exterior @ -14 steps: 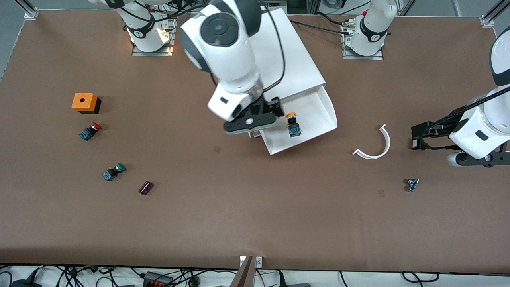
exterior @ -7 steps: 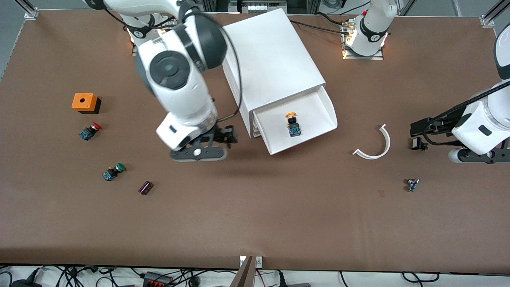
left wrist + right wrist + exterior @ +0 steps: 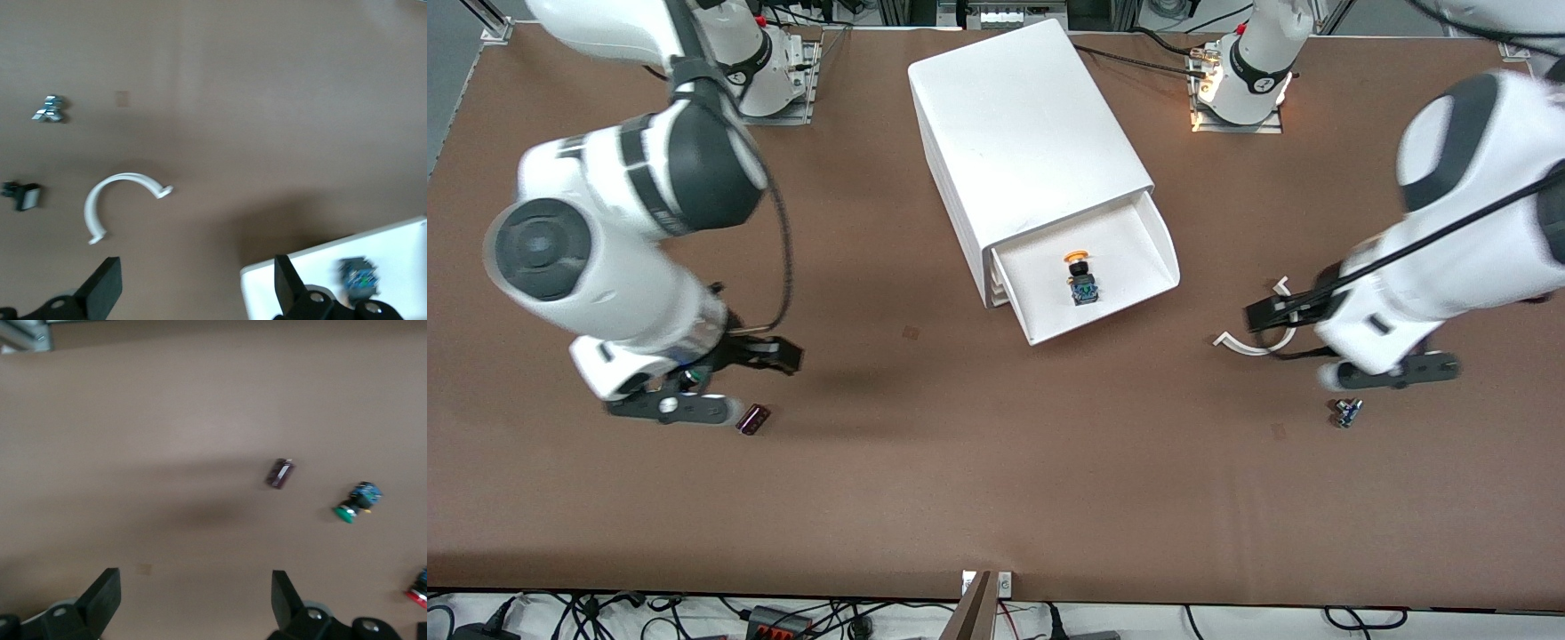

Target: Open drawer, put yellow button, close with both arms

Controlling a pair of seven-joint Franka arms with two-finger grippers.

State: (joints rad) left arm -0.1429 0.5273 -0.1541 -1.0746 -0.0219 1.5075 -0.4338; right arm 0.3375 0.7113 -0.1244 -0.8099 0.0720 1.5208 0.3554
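Note:
The drawer (image 3: 1160, 253), the highest of the white cabinet (image 3: 1023, 133), stands pulled open. The yellow button (image 3: 1080, 277) lies inside it on the drawer floor; it also shows blurred in the left wrist view (image 3: 358, 279). My right gripper (image 3: 694, 384) is open and empty, up in the air over the table toward the right arm's end, well away from the drawer. My left gripper (image 3: 1360, 354) is open and empty, in the air over the white curved piece (image 3: 1267, 342), beside the drawer's open end. A corner of the drawer (image 3: 313, 280) shows by one left finger (image 3: 288, 287).
A dark red block (image 3: 753, 420) lies by the right hand. The right wrist view shows it (image 3: 280, 473), a green-capped button (image 3: 357, 501) and a red-capped button (image 3: 417, 595). A small metal part (image 3: 1348, 412) lies near the left hand. A small black-and-white part (image 3: 23, 195) lies by the curved piece (image 3: 113, 200).
The right arm has swung away from the drawer toward its own end of the table. The left arm has moved in toward the drawer, over the curved piece. The yellow button stays in the drawer.

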